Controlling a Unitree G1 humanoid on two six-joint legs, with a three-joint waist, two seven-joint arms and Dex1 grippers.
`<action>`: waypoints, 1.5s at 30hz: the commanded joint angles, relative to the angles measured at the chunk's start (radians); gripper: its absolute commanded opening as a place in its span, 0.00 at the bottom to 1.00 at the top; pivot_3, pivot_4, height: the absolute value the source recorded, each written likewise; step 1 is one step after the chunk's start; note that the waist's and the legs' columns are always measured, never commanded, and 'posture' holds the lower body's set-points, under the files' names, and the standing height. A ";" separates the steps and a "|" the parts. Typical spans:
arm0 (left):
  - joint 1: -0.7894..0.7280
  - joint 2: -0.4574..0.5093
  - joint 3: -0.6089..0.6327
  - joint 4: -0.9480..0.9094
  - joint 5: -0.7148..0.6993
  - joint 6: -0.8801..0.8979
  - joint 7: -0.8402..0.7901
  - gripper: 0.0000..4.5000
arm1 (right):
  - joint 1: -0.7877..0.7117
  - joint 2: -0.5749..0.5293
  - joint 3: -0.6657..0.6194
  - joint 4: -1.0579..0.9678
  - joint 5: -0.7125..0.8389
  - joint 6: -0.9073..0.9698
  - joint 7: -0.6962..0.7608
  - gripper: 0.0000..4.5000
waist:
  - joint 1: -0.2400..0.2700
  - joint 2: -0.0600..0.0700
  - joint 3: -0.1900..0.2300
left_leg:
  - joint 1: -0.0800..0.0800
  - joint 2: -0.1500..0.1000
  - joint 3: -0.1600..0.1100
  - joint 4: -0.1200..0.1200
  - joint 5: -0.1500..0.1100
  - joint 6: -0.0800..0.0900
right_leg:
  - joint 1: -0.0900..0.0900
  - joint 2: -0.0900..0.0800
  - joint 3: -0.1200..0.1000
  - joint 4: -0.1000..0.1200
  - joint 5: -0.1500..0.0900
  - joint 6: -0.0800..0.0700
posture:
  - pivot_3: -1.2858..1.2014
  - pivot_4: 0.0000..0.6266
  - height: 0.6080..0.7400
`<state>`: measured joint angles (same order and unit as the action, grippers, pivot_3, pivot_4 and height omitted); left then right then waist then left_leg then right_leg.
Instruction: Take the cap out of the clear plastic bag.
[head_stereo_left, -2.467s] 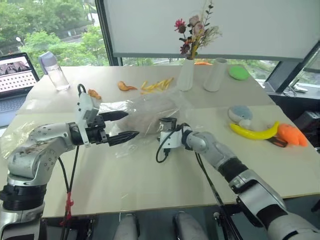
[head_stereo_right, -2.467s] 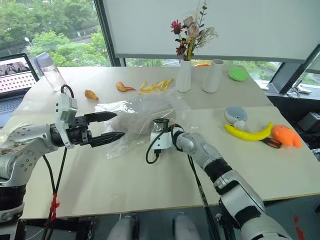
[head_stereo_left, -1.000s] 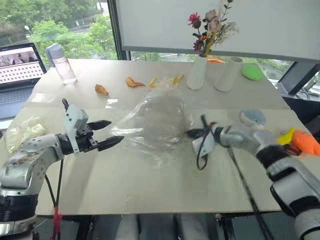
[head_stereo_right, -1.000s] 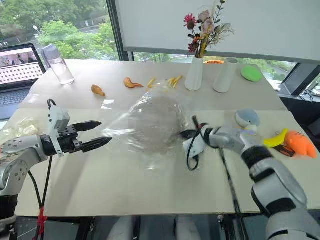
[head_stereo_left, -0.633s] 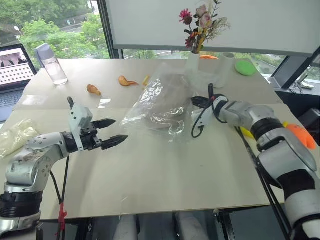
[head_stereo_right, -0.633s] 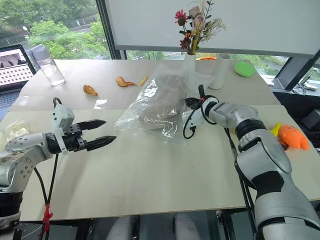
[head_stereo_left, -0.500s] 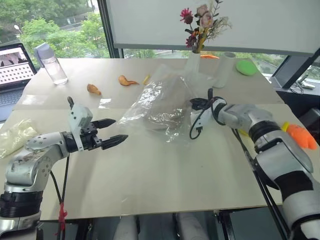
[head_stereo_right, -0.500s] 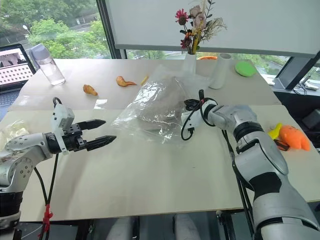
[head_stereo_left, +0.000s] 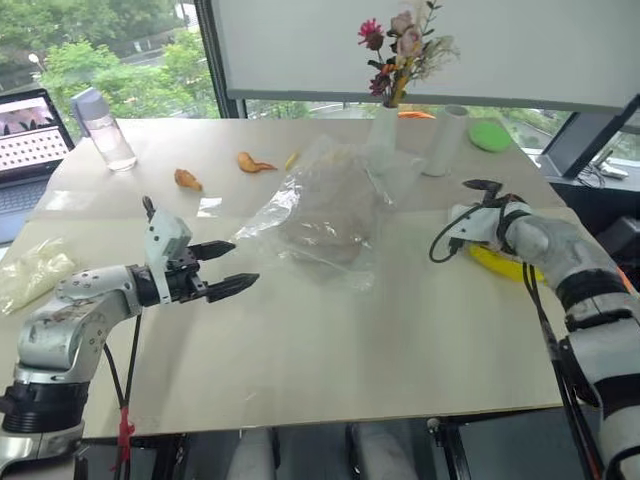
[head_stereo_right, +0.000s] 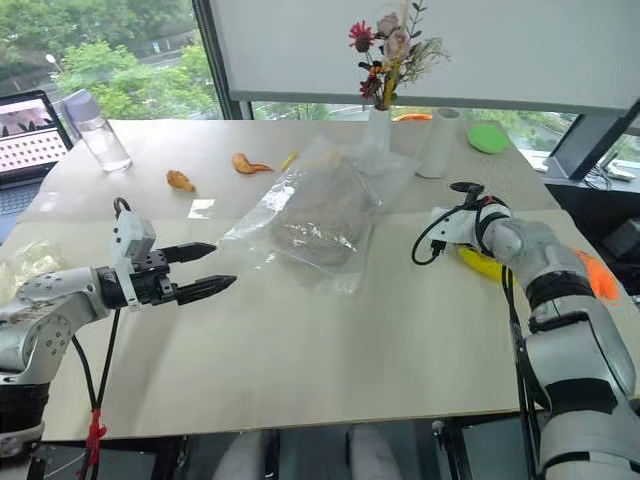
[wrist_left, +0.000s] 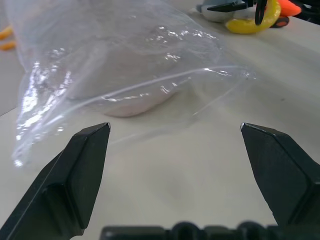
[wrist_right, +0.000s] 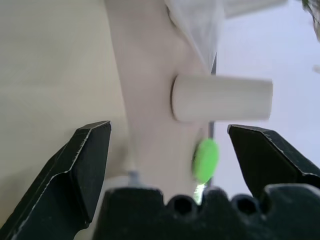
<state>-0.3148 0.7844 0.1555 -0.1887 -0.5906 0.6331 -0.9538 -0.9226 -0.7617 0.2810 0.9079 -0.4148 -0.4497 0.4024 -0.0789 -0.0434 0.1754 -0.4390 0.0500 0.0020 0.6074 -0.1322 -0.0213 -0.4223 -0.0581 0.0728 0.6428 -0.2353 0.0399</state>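
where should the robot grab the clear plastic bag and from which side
Judging by its pose, grip the flat, empty flap of the clear plastic bag nearest the robot. The cap bulges farther back, so thin film lies alone there. Come in low with the open left gripper.

the cap (head_stereo_right: 318, 215) is blurred behind the clear plastic bag (head_stereo_right: 262, 222); details unreadable.

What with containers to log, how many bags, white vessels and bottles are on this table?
Bags: 2, large clear plastic bag holding beige fabric cap; small clear bag of pale filling.
White vessels: 2, slim white flower vase; white cylinder.
Bottles: 1, clear plastic water bottle.
Total: 5
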 joint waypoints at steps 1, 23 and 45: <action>-0.018 -0.008 -0.014 0.003 0.008 -0.027 -0.017 1.00 | 0.079 0.052 -0.106 -0.439 0.294 0.178 0.233 0.99 | -0.011 0.000 0.000 | 0.001 0.001 0.000 0.000 0.000 0.000 | 0.000 0.001 0.000 0.002 0.000 0.000 | 0.52 0.24 1.00; 0.015 -0.102 -0.072 -0.020 0.099 -0.062 0.119 1.00 | 0.240 0.253 0.245 -0.959 0.184 0.621 0.219 0.99 | 0.041 0.001 0.000 | -0.002 0.001 0.000 0.005 0.000 0.000 | -0.001 0.000 -0.002 0.004 -0.001 0.000 | 0.52 0.24 1.00; -0.002 -0.305 -0.192 -0.060 0.129 -0.008 0.295 1.00 | 0.098 0.380 0.089 -0.832 0.028 0.426 0.042 0.01 | 0.039 0.001 0.000 | -0.001 0.001 -0.001 0.006 0.001 0.000 | 0.000 0.000 -0.002 0.005 0.000 0.001 | 0.52 0.24 1.00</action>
<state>-0.2768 0.5093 -0.0431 -0.2288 -0.4597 0.6139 -0.7065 -0.7914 -0.3817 0.4092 0.0943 -0.3767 -0.0145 0.4618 -0.0403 -0.0428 0.1758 -0.4404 0.0508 0.0010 0.6135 -0.1317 -0.0210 -0.4224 -0.0576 0.0705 0.6473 -0.2357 0.0404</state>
